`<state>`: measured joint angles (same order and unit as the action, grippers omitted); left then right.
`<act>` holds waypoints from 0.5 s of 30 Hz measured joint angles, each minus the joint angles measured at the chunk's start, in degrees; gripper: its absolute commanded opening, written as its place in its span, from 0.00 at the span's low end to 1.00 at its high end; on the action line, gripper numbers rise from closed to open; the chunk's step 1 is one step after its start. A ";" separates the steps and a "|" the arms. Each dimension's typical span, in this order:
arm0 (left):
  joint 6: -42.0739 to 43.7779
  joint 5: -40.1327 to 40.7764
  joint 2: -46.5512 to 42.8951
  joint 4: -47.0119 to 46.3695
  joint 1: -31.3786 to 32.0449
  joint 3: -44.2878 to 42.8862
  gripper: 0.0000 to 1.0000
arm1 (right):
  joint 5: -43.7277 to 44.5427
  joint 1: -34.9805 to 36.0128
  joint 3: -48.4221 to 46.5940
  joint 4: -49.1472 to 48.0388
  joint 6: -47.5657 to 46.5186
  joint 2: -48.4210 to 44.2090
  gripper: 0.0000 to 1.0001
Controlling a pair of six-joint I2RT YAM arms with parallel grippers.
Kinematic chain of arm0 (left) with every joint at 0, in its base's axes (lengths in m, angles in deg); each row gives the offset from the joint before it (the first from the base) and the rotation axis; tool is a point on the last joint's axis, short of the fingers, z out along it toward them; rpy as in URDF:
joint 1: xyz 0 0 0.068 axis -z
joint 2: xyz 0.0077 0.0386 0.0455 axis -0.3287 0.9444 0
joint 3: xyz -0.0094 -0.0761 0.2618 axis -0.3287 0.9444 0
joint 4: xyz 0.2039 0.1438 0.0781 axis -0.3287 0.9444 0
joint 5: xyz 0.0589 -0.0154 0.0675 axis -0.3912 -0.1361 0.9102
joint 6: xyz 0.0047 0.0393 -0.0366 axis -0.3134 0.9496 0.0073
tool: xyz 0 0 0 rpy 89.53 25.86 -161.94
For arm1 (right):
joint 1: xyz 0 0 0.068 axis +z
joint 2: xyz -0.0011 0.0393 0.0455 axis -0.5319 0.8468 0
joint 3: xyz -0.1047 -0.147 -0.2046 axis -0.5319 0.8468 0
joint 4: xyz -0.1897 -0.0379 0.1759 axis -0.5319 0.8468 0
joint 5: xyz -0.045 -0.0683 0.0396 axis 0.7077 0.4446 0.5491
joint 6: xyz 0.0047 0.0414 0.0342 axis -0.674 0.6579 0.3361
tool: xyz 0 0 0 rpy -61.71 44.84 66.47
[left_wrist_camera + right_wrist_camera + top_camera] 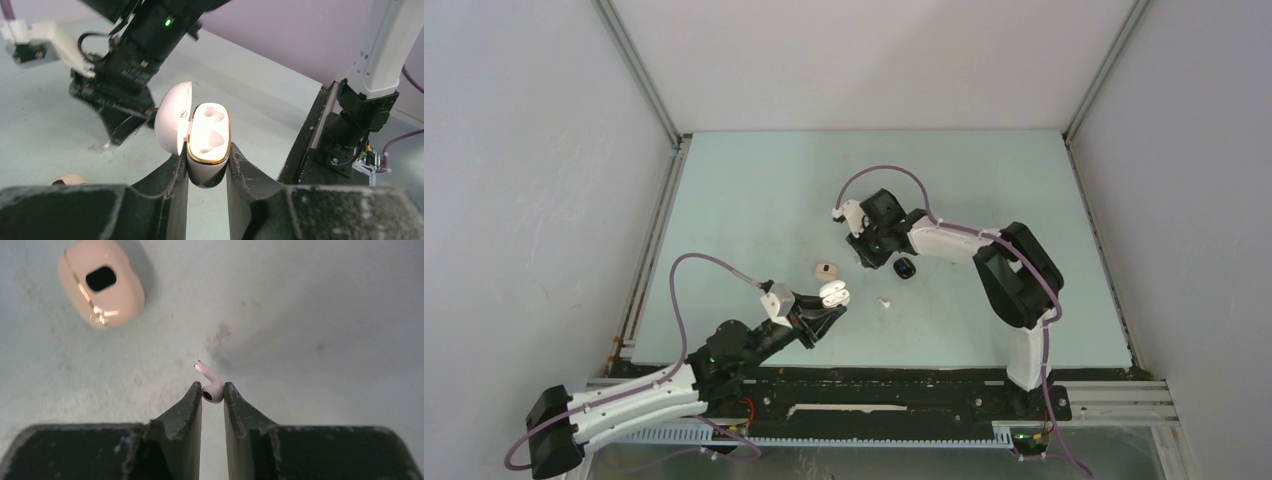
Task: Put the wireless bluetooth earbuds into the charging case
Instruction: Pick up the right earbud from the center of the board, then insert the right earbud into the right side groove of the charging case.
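My left gripper (207, 156) is shut on a white charging case (209, 137) with a gold rim. It holds the case above the table with the lid (172, 117) swung open to the left and both sockets empty. From above, the case (834, 294) sits at the tip of the left gripper (828, 306). My right gripper (213, 388) points down at the table and is shut on a white earbud (213, 392), whose stem sticks out past the fingertips. In the top view the right gripper (861, 254) hangs behind the held case, with its earbud hidden.
A beige case (100, 282) lies closed on the table to the left of the right gripper, also visible from above (825, 270). A small black case (906, 268) lies right of the gripper. A tiny white earbud (885, 301) lies in front of it.
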<state>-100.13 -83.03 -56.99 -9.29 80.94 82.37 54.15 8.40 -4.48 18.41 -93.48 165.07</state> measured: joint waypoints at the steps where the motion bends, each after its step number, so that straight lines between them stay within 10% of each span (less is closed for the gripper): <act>1: 0.02 0.04 0.42 -0.11 0.00 0.00 0.01 | 0.28 -0.11 0.55 0.94 -0.96 -1.25 0.03; 15: 5.84 0.66 18.86 -6.56 0.02 -0.44 0.00 | 6.75 -2.14 2.84 18.45 -28.89 -30.23 0.00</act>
<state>-94.30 -82.37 -38.13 -15.85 80.97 81.94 60.90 6.25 -1.63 36.86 -122.37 134.84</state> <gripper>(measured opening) 0.300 0.211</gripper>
